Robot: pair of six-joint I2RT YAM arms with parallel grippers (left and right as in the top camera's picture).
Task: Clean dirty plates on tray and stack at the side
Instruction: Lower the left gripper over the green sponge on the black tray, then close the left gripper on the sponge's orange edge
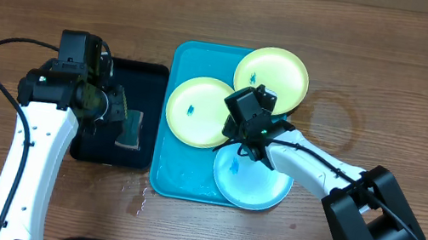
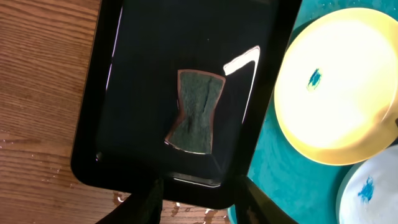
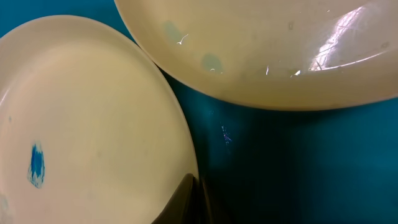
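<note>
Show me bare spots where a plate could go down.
Bare table lies right of the blue tray, beyond the right arm, and along the far edge beyond both trays. The blue tray is crowded: three plates fill it, leaving slivers along its left side. The black tray, partly under the left arm, holds a sponge.

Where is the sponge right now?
The green sponge lies flat in the black tray, on the left side in the overhead view, just left of the turquoise tray.
</note>
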